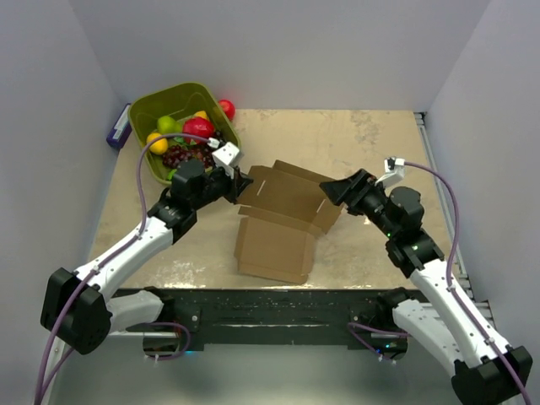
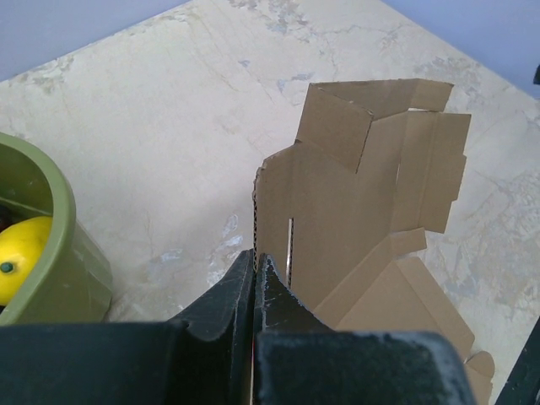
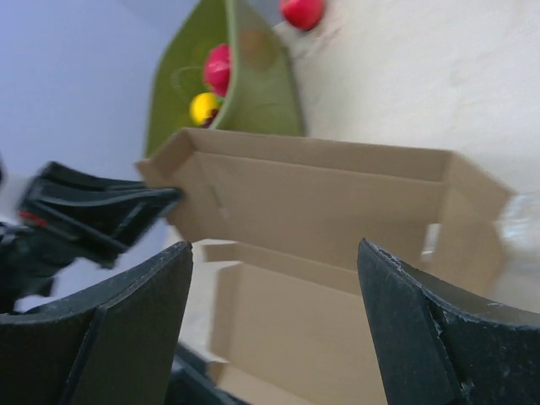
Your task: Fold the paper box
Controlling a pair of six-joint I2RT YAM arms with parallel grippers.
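1. The paper box (image 1: 283,224), looking light and crease-prone, is lying half-formed on the tabletop (image 1: 371,143) just right of the green bin (image 1: 145,152).
2. The left end effector (image 1: 240,183) is pinching its bin-side edge, a sensible hold.
3. The right end effector (image 1: 331,192) is gaping at the edge away from the bin.

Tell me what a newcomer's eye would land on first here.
A partly folded brown paper box sits mid-table with its far panel raised. The left fingers are shut on its left edge, while the right fingers stand open at its right side. At the far left corner, an olive-green bin of bright fruit gives the strongest colour.
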